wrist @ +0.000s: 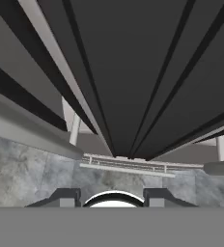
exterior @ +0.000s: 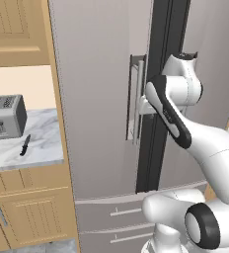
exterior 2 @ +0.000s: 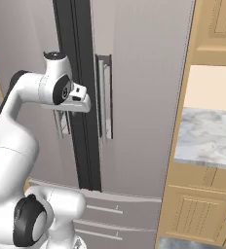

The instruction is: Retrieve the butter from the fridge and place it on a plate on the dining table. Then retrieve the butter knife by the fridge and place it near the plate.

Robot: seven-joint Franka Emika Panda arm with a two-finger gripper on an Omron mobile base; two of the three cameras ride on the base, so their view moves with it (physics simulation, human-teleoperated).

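Note:
The fridge (exterior: 96,99) (exterior 2: 144,97) fills the middle, both doors shut with a dark seam between them. The butter is hidden inside it. My hand (exterior: 145,105) (exterior 2: 79,101) sits at the seam, up against the left door's vertical bar handle (exterior: 137,94). In the hand view my gripper (wrist: 112,198) points down along the fridge front, its fingers apart with nothing between them. The butter knife (exterior: 25,145), slim and dark, lies on the marble counter (exterior: 42,143) left of the fridge. The plate and the dining table are out of view.
A silver toaster (exterior: 5,116) stands on the left counter behind the knife. Two wide drawers (exterior: 111,212) run below the fridge doors. The right door's handle (exterior 2: 105,97) is free. Another marble counter (exterior 2: 207,136) over wooden cabinets lies to the fridge's right.

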